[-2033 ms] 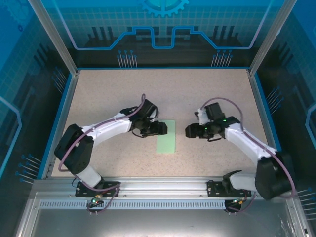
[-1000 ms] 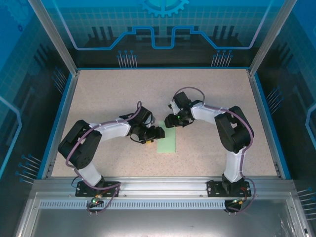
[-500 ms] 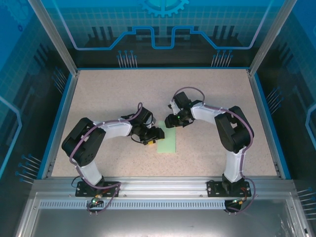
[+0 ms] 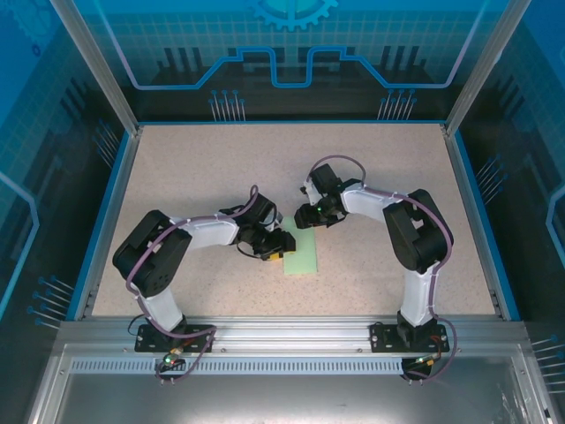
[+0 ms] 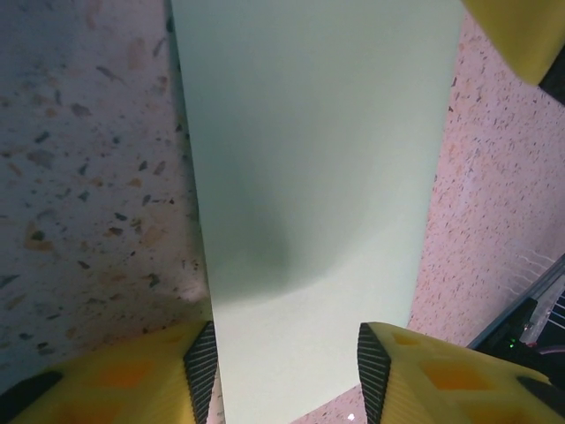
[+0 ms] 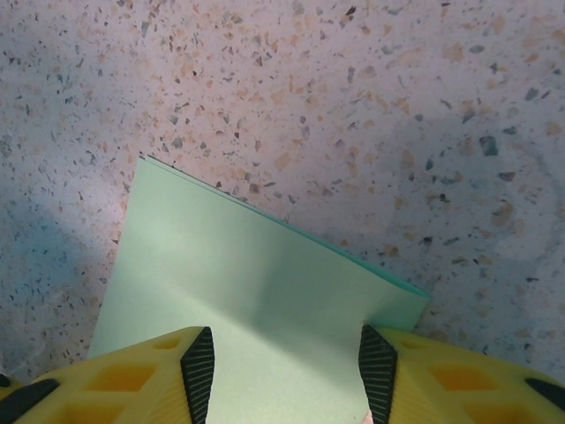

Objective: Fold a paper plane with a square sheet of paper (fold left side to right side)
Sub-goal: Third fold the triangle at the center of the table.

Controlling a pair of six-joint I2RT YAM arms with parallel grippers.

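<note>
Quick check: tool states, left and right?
Left tool: open, jaws apart over the green paper.
Right tool: open, jaws apart at the paper's far end.

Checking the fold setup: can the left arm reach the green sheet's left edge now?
Likely yes: the left gripper is open at the sheet, its fingers either side of it; the right gripper sits at the far end, over the sheet.
</note>
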